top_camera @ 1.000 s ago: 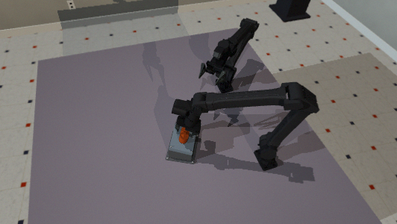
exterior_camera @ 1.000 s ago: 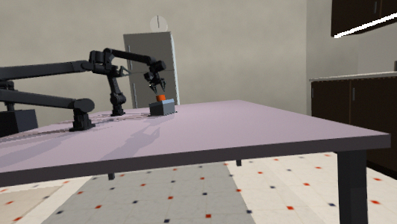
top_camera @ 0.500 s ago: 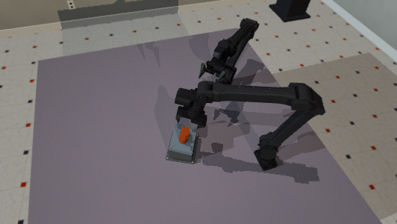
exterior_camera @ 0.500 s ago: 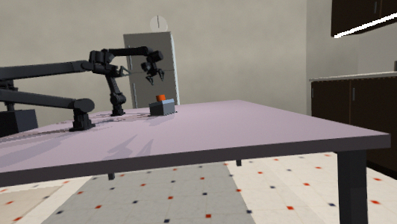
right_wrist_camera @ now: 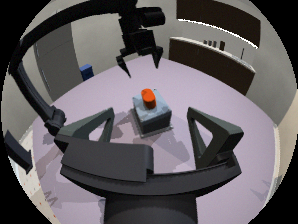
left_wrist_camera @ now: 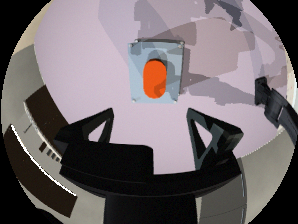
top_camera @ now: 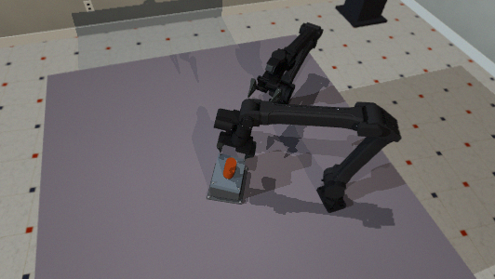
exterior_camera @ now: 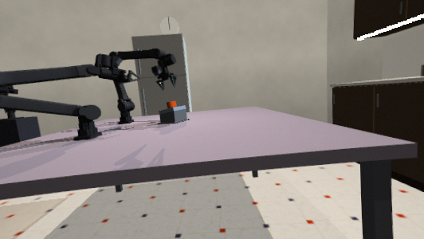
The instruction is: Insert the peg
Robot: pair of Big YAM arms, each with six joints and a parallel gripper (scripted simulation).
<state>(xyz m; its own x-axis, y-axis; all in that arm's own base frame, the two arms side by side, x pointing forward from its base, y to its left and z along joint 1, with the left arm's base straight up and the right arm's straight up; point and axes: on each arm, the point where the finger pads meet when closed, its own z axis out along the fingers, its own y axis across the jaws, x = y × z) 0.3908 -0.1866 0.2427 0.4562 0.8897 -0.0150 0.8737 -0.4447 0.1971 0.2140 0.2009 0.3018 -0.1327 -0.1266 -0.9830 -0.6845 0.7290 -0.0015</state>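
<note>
Orange peg (top_camera: 230, 167) (exterior_camera: 171, 104) (left_wrist_camera: 155, 79) (right_wrist_camera: 148, 98) — lower end hidden in grey-blue block (top_camera: 226, 188) (exterior_camera: 173, 115) (left_wrist_camera: 137, 75) (right_wrist_camera: 154, 119).

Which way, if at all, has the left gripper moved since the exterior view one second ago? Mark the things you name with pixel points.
Yes: the left gripper (top_camera: 234, 151) (exterior_camera: 167, 84) (left_wrist_camera: 150, 111) (right_wrist_camera: 143, 72) has risen, away from the orange peg (top_camera: 230, 168) (exterior_camera: 171, 104) (left_wrist_camera: 154, 79) (right_wrist_camera: 148, 98).
</note>
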